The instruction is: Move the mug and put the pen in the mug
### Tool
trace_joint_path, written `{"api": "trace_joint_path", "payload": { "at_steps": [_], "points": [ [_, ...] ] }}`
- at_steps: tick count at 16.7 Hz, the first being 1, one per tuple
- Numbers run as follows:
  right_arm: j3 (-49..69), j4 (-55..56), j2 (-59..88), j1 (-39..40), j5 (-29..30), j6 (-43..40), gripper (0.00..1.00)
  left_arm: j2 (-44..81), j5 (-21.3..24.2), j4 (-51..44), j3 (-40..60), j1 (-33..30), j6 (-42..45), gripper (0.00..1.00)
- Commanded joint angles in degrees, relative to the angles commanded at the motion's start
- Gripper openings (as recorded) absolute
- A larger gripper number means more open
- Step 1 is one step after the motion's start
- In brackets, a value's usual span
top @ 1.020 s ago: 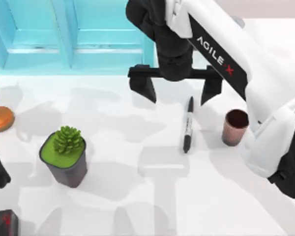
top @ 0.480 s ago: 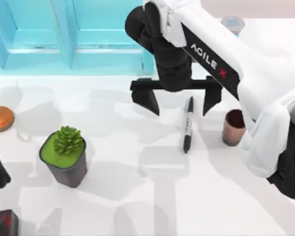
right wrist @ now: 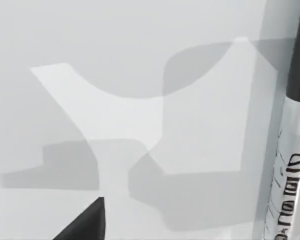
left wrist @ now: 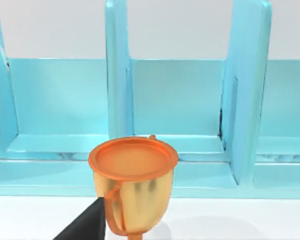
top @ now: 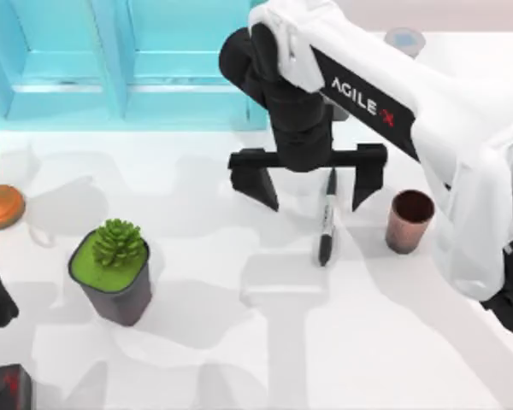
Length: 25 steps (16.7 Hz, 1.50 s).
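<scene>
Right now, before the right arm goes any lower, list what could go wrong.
1. The right tool hangs open over the pen, but the pen lies nearer one finger than the middle; closing may nudge or roll it instead of clamping it.
2. The mug stands close beside the pen, by the right arm's white link; a sweep could tip it.
3. The pen is longer than the mug is tall, so once dropped in it may lean and topple the mug.

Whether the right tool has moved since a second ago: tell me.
Yes. In the top view the open right tool has come down toward the near edge, its fingers now straddling the pen's upper end; the pen itself lies unmoved.
</scene>
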Motion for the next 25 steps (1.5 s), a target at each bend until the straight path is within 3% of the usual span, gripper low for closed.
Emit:
{"api": "trace_joint_path", "payload": {
  "at_steps": [12,22,25],
  "points": [
    [-24.26,16.54,-7.83,-1.02,0.02,-1.04,1.00,0.00,0.00,0.00,0.00,0.00,0.00,1.00],
    [-28.17,19.35,-8.96,-1.10,0.01,-1.15,1.00,0.00,0.00,0.00,0.00,0.00,0.00,1.00],
    [-28.17,19.35,-8.96,-1.10,0.01,-1.15,0.77,0.00,0.00,0.00,0.00,0.00,0.00,1.00]
  ]
}}
